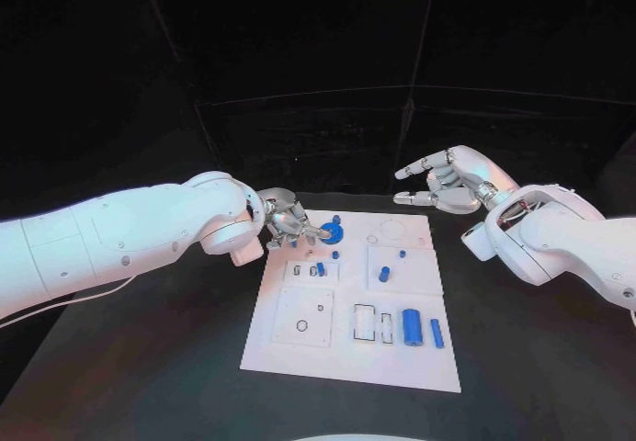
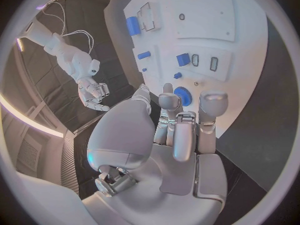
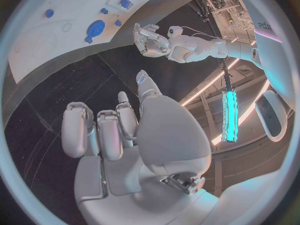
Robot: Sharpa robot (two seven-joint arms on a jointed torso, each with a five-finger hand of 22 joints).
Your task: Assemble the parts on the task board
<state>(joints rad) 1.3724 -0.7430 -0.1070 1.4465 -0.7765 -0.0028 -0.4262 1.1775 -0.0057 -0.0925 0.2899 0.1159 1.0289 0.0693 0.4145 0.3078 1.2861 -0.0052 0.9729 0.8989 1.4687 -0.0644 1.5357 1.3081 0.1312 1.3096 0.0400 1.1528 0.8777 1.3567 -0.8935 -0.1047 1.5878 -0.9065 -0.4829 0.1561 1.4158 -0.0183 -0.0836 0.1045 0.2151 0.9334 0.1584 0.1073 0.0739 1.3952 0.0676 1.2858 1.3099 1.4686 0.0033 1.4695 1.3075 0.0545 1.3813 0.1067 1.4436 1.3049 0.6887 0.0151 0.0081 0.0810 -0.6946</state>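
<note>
Left hand (image 1: 289, 223) hovers at the task board's (image 1: 347, 367) far-left corner, fingers spread and empty beside a round blue part (image 1: 330, 232). Right hand (image 1: 444, 179) hangs beyond the board's far-right corner, fingers apart, holding nothing.

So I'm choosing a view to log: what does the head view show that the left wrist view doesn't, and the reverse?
Head view alone: the whole white board with its near edge, and the left arm. Left wrist view alone: the left hand from behind, its fingers over the blue disc. Both: the disc, the small blue parts and the right hand, which holds nothing.
</note>
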